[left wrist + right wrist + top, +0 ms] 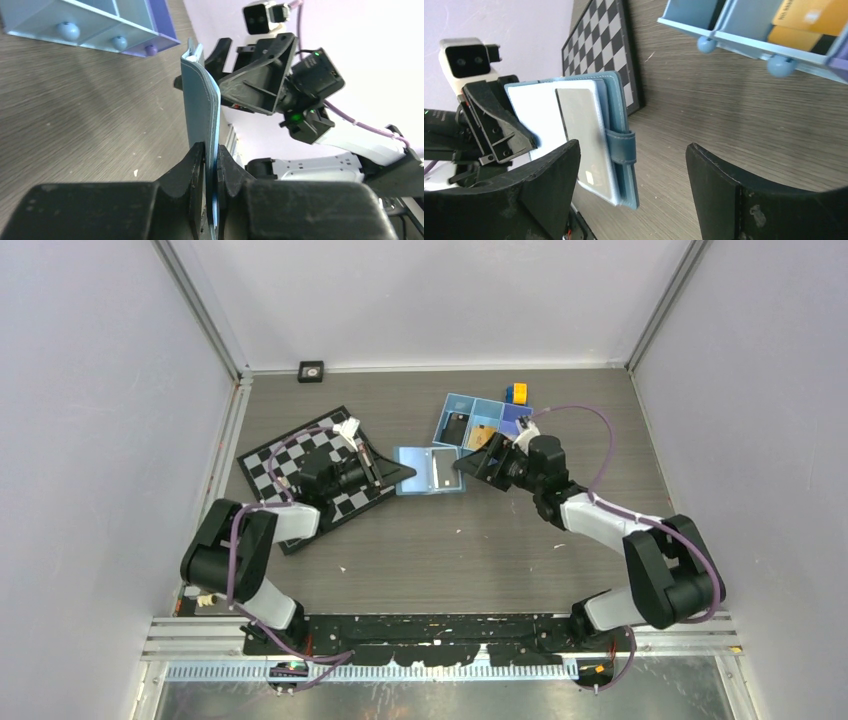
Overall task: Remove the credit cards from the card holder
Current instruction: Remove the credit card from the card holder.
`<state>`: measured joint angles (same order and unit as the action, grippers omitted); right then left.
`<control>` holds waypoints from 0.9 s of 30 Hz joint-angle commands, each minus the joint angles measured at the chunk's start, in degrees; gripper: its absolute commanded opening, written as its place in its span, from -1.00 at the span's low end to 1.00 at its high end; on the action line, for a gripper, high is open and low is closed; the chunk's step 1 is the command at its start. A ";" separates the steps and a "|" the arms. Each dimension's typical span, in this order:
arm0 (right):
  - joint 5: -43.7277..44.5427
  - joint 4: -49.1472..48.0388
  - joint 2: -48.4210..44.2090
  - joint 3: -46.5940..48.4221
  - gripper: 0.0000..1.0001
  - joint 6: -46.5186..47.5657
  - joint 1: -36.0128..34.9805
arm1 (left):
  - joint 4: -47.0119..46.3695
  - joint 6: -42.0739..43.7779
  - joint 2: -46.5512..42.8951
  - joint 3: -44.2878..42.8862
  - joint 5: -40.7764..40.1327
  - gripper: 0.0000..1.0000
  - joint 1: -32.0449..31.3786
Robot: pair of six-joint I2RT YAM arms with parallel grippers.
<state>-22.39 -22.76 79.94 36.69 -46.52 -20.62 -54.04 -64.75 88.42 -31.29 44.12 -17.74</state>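
Standoff: my left gripper clamps the card holder; my right gripper gapes at the grey card, and pinching the strap too could tug the holder loose.

Even, soft overhead light, faint shadows; wrist views blur up close

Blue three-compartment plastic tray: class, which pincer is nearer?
Right. The right pincer sits open beside the tray; the left pincer is farther left, clamping the flat light-blue wallet.
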 commanded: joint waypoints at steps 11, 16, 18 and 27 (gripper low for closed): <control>-11.23 -23.59 8.02 -0.68 0.00 -7.73 -2.39 | -26.81 -14.95 7.72 0.52 4.37 -1.00 0.59; -11.79 -27.59 7.42 -1.79 -0.54 -9.44 -2.36 | -19.22 -10.69 5.13 0.67 3.65 -1.00 0.84; -11.56 -27.86 6.60 -2.17 -0.64 -9.53 -2.40 | -13.62 -8.29 3.61 0.76 2.60 -1.00 1.13; -10.71 -25.96 5.65 -1.98 -0.97 -8.60 -2.36 | 5.88 1.16 -3.88 0.90 -2.14 -0.32 2.42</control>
<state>-33.41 -46.72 87.99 34.63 -55.90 -23.20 -56.73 -69.41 89.17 -30.55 45.47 -16.64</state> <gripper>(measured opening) 0.231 0.175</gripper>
